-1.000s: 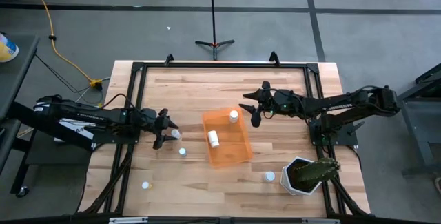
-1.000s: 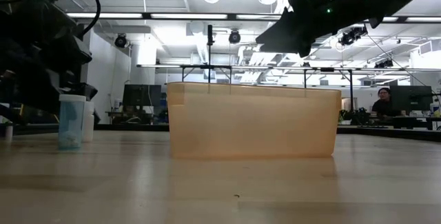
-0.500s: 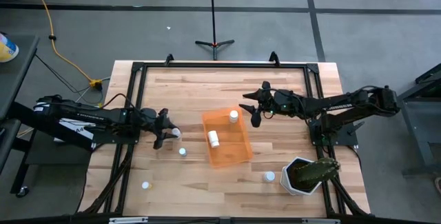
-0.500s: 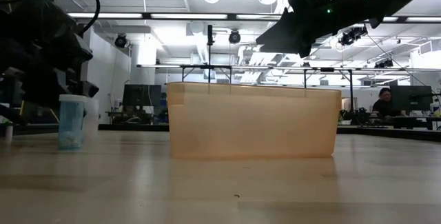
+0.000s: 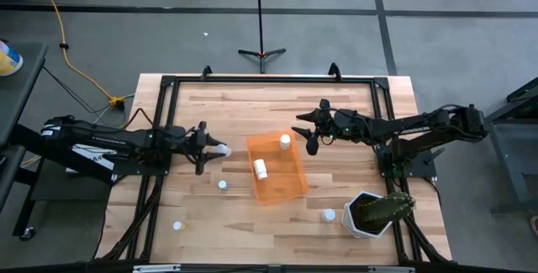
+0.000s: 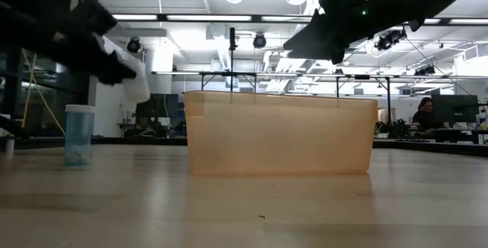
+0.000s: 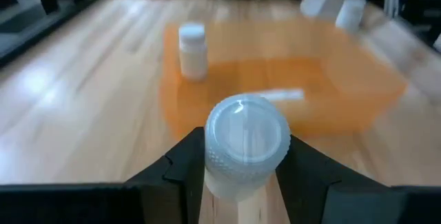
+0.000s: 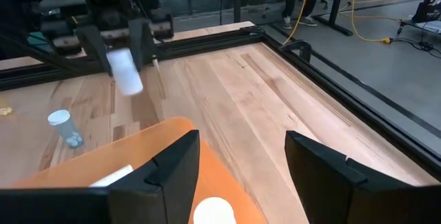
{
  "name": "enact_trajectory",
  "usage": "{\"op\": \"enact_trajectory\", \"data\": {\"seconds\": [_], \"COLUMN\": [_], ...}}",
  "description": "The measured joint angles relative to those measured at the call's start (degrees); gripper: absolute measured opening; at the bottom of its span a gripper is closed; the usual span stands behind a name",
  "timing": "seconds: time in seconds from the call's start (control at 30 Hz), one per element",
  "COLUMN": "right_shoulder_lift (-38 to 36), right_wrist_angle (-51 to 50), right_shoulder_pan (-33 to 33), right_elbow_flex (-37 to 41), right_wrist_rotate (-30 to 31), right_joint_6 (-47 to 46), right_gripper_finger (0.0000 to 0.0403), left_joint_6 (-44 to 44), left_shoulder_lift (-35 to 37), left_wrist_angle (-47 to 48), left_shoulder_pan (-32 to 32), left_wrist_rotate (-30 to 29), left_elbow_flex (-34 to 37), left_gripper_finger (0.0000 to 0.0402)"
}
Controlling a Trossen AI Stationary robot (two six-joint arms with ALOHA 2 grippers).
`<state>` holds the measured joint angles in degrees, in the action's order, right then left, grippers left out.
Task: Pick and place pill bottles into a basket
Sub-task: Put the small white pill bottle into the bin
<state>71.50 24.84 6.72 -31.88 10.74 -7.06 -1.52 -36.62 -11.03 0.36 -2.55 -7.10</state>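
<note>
My left gripper [image 5: 208, 148] is shut on a small white pill bottle [image 5: 221, 149], held up in the air left of the orange basket [image 5: 277, 170]; it also shows in the low view [image 6: 138, 80] and in the left wrist view [image 7: 247, 141]. One bottle stands upright [image 5: 285, 142] in the basket and one lies on its side [image 5: 261, 169]. Three more bottles stand on the table [image 5: 222, 185], [image 5: 177, 225], [image 5: 328, 215]. My right gripper [image 5: 308, 135] hovers open and empty above the basket's far right corner. My left gripper pinches the bottle between its two fingers, on the body's sides just under the cap [image 7: 215, 177]. The fingers come nearly level from the table's left. The bottle is lifted clear of the table and tilted [image 8: 125, 71].
A white pot with a green plant [image 5: 374, 213] stands at the near right corner. A black frame [image 5: 269, 80] runs around the table. A person [image 6: 424, 113] sits far behind the table.
My left gripper has risen from the table with the pill bottle it stood around and has moved a little toward the far edge and the basket. The bottle is now lifted clear and tilted. The bottle that stood next to it stays on the table.
</note>
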Motion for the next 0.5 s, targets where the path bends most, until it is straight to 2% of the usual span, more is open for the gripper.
{"op": "enact_trajectory", "data": {"seconds": [0.27, 0.5], "right_shoulder_lift": [0.0, 0.0], "right_wrist_angle": [-0.2, -0.7], "right_shoulder_pan": [0.0, 0.0], "right_elbow_flex": [0.0, 0.0], "right_wrist_rotate": [1.9, 2.8], "right_joint_6": [0.0, 0.0], "right_gripper_finger": [0.0204, 0.0204], "left_joint_6": [3.3, 4.8], "left_shoulder_lift": [-0.5, -7.5], "left_wrist_angle": [-0.4, -10.6], "left_shoulder_pan": [0.0, 0.0], "left_wrist_rotate": [-0.1, -0.8], "left_elbow_flex": [-5.0, -6.1], "left_gripper_finger": [0.0191, 0.0180]}}
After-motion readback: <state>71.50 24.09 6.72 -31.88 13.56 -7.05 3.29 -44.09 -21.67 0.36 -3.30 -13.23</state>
